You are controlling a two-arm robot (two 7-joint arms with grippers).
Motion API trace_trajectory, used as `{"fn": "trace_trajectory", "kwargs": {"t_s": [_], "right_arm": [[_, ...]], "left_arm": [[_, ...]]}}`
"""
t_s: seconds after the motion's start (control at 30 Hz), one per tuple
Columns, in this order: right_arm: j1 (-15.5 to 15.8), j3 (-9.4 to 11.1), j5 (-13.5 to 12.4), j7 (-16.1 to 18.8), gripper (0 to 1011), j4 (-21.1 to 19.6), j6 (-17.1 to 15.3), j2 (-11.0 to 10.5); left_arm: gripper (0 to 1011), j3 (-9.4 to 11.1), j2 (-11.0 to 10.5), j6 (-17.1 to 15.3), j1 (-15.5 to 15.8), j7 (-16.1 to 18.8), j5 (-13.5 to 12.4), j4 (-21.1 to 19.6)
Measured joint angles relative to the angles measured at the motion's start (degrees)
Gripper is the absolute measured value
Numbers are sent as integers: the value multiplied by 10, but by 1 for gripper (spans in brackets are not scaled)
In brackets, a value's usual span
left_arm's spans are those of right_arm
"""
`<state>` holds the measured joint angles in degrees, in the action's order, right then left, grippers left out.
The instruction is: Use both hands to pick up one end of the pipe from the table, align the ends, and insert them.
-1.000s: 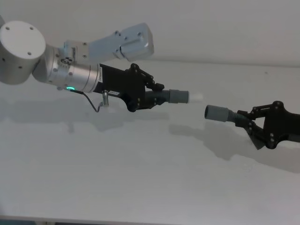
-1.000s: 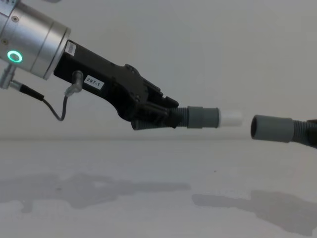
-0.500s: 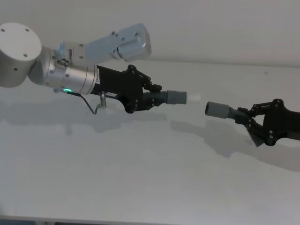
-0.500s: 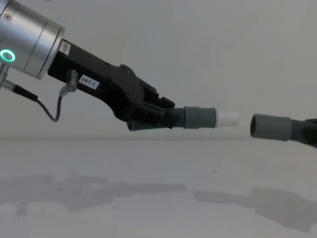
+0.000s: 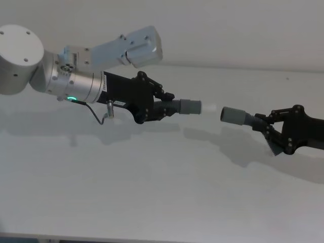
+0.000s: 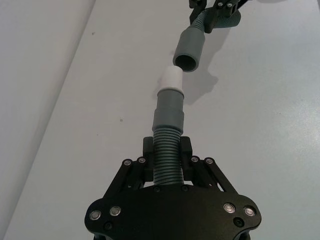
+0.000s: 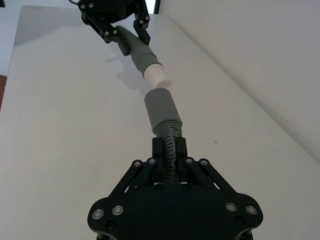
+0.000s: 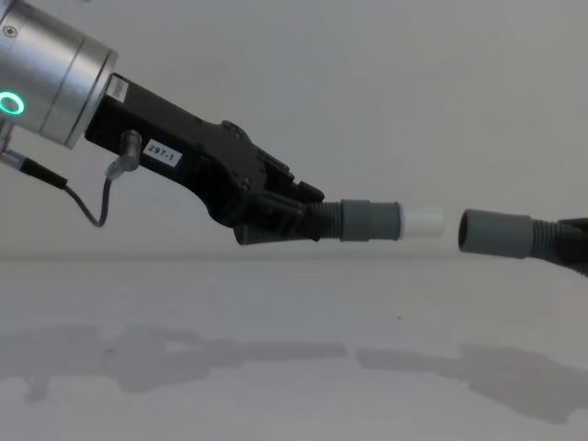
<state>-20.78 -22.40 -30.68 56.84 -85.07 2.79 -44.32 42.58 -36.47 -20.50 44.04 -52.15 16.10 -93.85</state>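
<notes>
Both pipe pieces hang in the air above the white table (image 5: 152, 192). My left gripper (image 5: 161, 104) is shut on the ribbed part of one piece (image 6: 167, 155). Its narrow grey cuff (image 8: 372, 220) and white tip (image 8: 423, 220) point to the right. My right gripper (image 5: 268, 129) is shut on the other ribbed piece (image 7: 169, 142), whose wider socket cuff (image 8: 496, 233) faces the white tip. A small gap separates the two ends, with the socket slightly lower in the chest view. The left wrist view shows the tip (image 6: 170, 80) just short of the socket mouth (image 6: 190, 50).
A pale grey wall (image 5: 228, 30) rises behind the table's far edge. The silver left arm with its green ring light (image 8: 13, 103) and a loose black cable (image 8: 92, 197) hang over the table's left part.
Both arms have drifted slightly to the left with their pipe pieces. The socket end has risen a little, closer to the white tip's height. Both grips are unchanged.
</notes>
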Motion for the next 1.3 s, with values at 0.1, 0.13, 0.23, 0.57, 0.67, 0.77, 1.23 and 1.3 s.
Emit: {"fn": "trace_trajectory", "kwargs": {"t_s": [0.1,0.13,0.23,0.57,0.67,0.77,1.23,1.3], "right_arm": [[-2,-2,0,-3,143,2,0,1],[-2,-2,0,-3,143,2,0,1],[-5,-5,1,-5,143,4,0,2],[-9,-10,0,-7,143,8,2,2],[-10,-13,-1,-7,143,9,3,2],[-11,-14,-2,-6,143,10,4,2],[-16,-20,-11,-4,143,13,7,2],[-16,-21,-12,-4,143,13,7,2]], "left_arm": [[299,3,0,2,2,-2,1,3],[299,3,0,3,3,-3,1,3],[299,6,1,5,5,-4,2,6],[299,13,2,10,12,-7,4,12],[299,15,3,11,14,-7,4,14],[299,17,4,12,16,-7,5,16],[299,28,11,20,26,-13,12,25],[299,29,11,20,26,-14,13,25]]}}
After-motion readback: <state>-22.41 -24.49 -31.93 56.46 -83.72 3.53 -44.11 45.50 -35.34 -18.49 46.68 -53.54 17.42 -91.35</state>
